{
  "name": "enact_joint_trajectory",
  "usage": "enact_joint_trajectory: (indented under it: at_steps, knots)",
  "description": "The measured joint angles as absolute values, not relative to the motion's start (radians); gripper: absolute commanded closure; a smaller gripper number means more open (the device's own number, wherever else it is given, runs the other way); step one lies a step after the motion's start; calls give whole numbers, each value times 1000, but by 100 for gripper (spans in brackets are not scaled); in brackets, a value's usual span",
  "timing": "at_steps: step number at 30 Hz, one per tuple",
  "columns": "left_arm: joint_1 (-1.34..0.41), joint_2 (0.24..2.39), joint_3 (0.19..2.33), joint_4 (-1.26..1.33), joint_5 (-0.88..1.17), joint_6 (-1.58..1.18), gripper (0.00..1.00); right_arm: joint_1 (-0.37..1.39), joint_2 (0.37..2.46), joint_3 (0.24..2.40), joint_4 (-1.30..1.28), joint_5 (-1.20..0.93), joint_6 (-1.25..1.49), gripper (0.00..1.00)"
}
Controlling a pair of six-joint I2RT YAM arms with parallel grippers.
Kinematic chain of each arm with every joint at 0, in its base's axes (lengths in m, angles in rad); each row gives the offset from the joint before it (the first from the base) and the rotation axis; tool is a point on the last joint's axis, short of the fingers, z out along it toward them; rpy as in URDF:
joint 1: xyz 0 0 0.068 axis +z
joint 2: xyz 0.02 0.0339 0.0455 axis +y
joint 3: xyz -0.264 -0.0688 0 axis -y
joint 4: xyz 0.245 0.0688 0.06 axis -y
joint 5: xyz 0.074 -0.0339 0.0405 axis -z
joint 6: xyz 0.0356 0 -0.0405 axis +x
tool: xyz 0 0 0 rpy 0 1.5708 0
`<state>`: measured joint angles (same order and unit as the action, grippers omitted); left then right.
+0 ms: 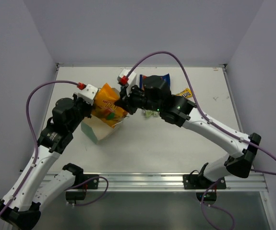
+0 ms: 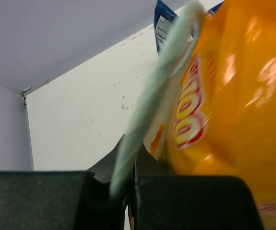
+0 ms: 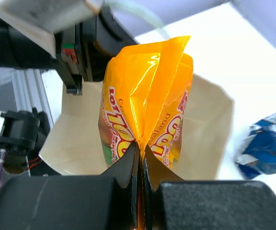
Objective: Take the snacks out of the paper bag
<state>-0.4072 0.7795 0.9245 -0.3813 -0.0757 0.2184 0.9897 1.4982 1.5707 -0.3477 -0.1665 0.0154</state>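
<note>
The mint-green paper bag (image 1: 95, 130) is held tilted by my left gripper with its mouth towards the right arm. Its cream inside shows in the right wrist view (image 3: 210, 120). My left gripper (image 1: 94, 98) is shut on the bag's pale green handle, seen in the left wrist view (image 2: 130, 160). My right gripper (image 1: 120, 103) is shut on the top fold of the orange pouch (image 1: 106, 106), which sticks out of the bag's mouth (image 3: 145, 100). The right gripper's jaws (image 3: 140, 149) pinch the pouch's edge. The pouch also fills the left wrist view (image 2: 238, 105).
A dark blue chip bag (image 1: 161, 76) lies on the table behind the right arm, also visible from the right wrist (image 3: 265, 146) and the left wrist (image 2: 164, 24). A yellow candy pack (image 1: 186, 93) lies right of it. A white packet (image 1: 131, 76) lies near the middle of the table.
</note>
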Motion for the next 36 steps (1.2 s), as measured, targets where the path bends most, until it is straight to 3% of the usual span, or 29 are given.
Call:
enact_joint_trajectory:
  at_steps: [14, 21, 27, 33, 36]
  knots:
    - [-407, 795, 923, -384, -106, 216, 100, 746, 1309, 1588, -356, -89, 90, 100]
    - [-407, 802, 923, -385, -115, 199, 100, 407, 1289, 1522, -346, 47, 176, 100]
    - [-407, 814, 923, -387, -124, 184, 100, 152, 1365, 1412, -346, 232, 209, 100]
    - [-407, 823, 923, -393, -139, 162, 100, 33, 1520, 1335, -360, 321, 226, 100]
    - [-407, 825, 923, -392, -142, 146, 100, 11, 1598, 1320, -364, 323, 235, 86]
